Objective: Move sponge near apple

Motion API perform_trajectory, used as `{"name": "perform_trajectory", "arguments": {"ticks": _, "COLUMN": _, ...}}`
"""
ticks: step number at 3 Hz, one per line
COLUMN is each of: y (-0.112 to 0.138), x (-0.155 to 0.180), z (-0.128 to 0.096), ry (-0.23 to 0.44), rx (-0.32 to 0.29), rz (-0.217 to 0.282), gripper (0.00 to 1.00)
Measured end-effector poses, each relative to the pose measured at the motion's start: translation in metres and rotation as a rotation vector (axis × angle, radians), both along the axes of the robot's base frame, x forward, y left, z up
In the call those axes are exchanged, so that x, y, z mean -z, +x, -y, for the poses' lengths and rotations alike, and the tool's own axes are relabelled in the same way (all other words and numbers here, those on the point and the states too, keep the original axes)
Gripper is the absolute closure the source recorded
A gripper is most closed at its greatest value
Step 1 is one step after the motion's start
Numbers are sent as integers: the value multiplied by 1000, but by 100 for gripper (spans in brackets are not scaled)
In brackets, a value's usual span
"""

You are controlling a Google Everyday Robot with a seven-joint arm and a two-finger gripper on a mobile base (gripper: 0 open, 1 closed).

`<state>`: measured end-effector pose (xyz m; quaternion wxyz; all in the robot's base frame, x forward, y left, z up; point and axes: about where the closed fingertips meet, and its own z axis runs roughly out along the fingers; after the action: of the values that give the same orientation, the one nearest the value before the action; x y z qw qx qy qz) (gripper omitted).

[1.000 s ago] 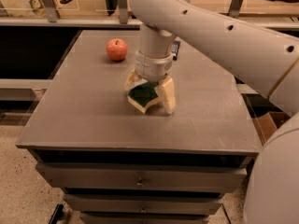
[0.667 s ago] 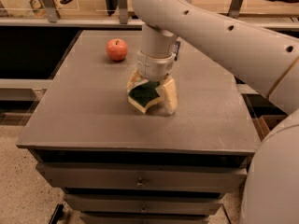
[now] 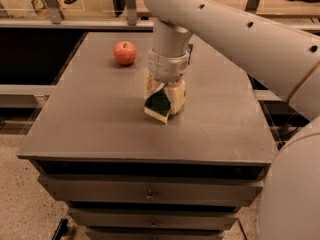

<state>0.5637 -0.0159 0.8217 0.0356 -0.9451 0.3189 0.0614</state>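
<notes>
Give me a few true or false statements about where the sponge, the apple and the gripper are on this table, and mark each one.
1. The gripper has the sponge between its fingers. True.
2. The apple touches the sponge. False: bare table top lies between them.
3. The apple sits farther from the camera than the sponge. True.
4. The sponge lies flat with its green side down. False: it is tilted, with the green side facing the camera.
</notes>
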Motion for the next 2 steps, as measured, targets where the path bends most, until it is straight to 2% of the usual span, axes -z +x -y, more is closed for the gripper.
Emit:
{"name": "perform_trajectory", "arguments": {"ticks": 1, "y": 0, "x": -6, "z": -3, "ry": 5, "rx": -25, "rz": 23, "gripper": 100}}
{"name": "perform_trajectory", "arguments": {"ticks": 2, "y": 2, "x": -20, "z": -10, "ry": 48, "rx": -13, "rz": 68, "gripper": 100}}
